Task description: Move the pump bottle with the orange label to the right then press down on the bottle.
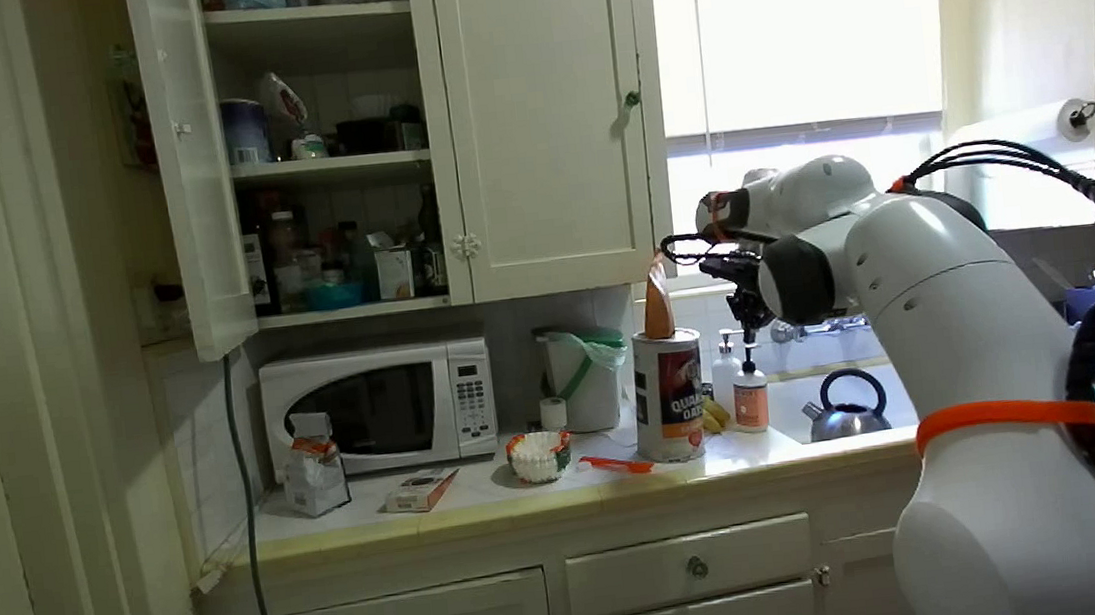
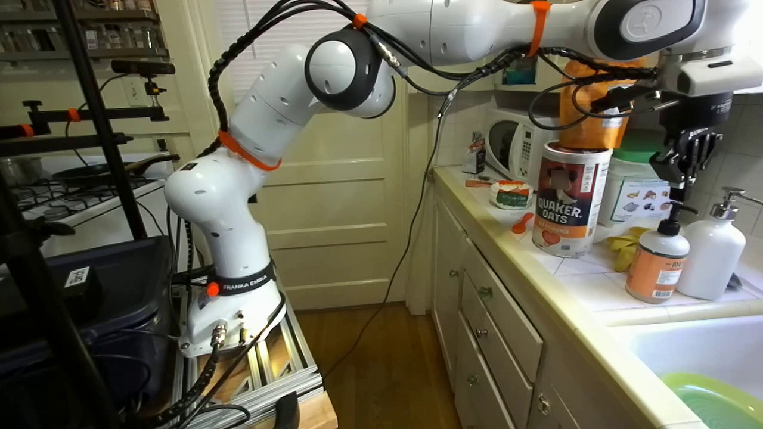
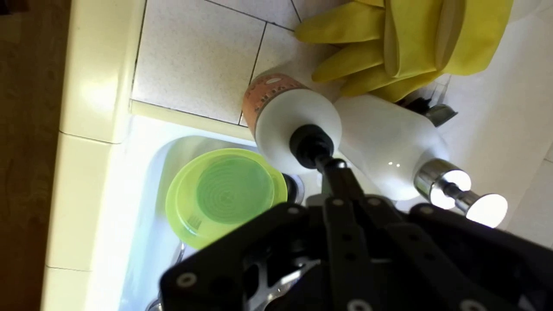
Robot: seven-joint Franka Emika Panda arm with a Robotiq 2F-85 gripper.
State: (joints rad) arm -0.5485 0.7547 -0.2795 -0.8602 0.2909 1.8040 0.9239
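Note:
The pump bottle with the orange label (image 1: 751, 404) stands upright on the counter by the sink edge. It also shows in an exterior view (image 2: 654, 268) and from above in the wrist view (image 3: 298, 119). Its black pump nozzle points away from the counter's front. My gripper (image 2: 678, 192) points down directly over the pump head, also in an exterior view (image 1: 749, 330). In the wrist view its fingers (image 3: 339, 175) are together and hide part of the pump. I cannot tell whether the fingertips touch the head.
A white pump bottle (image 2: 712, 256) stands close beside the labelled one. Yellow gloves (image 3: 389, 47) and an oats canister (image 2: 566, 199) with an orange bag (image 2: 590, 125) on top are nearby. The sink (image 2: 650, 339) holds a green bowl (image 3: 229, 194) and a kettle (image 1: 848, 421).

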